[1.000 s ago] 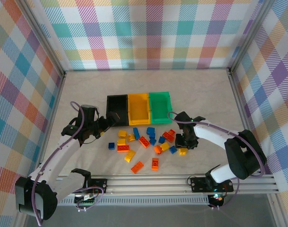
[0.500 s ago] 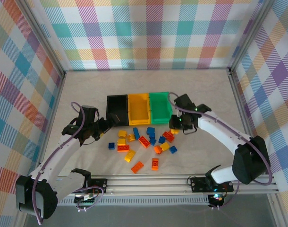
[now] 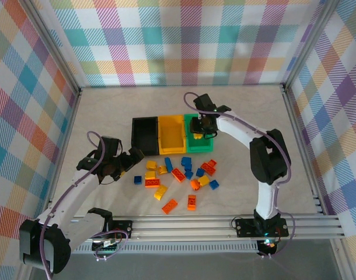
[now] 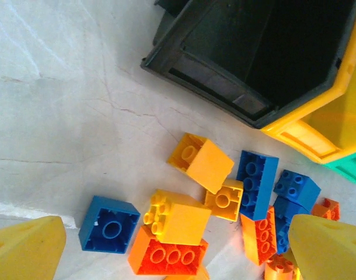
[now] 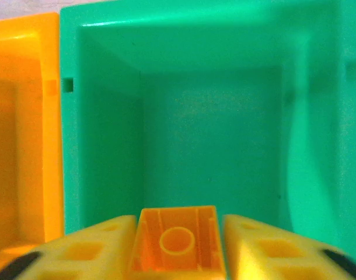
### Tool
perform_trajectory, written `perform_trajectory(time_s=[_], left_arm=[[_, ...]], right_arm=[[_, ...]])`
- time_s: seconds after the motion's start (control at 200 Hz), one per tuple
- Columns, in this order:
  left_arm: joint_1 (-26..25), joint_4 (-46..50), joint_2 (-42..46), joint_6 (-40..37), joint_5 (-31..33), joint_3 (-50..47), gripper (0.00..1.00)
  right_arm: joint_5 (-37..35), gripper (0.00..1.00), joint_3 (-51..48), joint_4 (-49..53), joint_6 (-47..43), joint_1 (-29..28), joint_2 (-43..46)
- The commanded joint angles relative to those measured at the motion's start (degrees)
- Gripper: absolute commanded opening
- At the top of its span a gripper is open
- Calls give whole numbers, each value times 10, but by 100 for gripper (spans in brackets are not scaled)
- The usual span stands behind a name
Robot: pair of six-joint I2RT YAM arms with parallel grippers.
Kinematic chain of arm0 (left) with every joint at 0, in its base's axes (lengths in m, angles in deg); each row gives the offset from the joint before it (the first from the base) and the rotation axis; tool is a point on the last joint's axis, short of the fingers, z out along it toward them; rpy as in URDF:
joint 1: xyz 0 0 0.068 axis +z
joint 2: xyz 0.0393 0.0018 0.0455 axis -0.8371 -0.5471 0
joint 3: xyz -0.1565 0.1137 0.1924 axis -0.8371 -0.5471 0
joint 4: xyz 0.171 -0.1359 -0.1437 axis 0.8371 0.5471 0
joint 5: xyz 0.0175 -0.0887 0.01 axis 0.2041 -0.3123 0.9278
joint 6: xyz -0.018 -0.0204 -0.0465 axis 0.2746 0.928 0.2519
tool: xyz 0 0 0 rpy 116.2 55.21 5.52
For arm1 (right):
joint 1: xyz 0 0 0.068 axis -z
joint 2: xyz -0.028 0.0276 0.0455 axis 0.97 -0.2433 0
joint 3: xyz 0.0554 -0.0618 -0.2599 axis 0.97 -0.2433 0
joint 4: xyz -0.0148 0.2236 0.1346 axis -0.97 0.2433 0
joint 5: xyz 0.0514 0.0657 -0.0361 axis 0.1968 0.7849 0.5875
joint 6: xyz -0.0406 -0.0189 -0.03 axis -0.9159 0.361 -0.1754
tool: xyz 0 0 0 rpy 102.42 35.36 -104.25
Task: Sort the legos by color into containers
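Bins, three, joined in a row at mid-table: black [image 3: 144, 135] on the left, yellow [image 3: 171, 134] in the middle, green [image 5: 213, 146] on the right, with no bricks seen lying inside any of them. Arms, two. Right gripper [image 3: 199, 129] hangs over the green bin, its fingers [image 5: 90, 248] clamped on one yellow brick [image 5: 178, 242] with the hollow underside facing the wrist camera, above the bin's middle. Left gripper [image 3: 132, 156] sits low, just near and left of the black bin's near-left corner, with its fingers spread wide and nothing held. Loose bricks [image 3: 178, 178], about eighteen, lie scattered on the table [image 3: 108, 105] just near of the bins: roughly six blue, six yellow and six orange-red, some touching or overlapping, so the count is approximate. One blue brick [image 4: 110, 224] lies apart at the left end of the scatter. Two orange-red bricks lie nearest the arm bases.
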Motion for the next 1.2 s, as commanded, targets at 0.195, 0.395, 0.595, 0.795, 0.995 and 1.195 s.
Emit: perform_trajectory(time_s=[0.195,0.395,0.595,0.795,0.995,1.195], left_arm=[[6,53,-36,-34,29,16,86],[-38,65,-50,-42,49,10,81],[-96,53,-64,-33,71,-20,72],[-118,13,-110,-32,77,-42,68],[-121,-9,-154,-50,90,-43,64],[-120,-30,-186,-56,104,-56,58]], right_arm=[[-11,69,17,-15,1,0,40],[8,68,-86,-60,15,-1,111],[13,67,-147,-81,21,-1,148],[16,67,-167,-85,22,-1,166],[16,67,-177,-85,26,-1,177],[15,67,-183,-89,28,-1,182]])
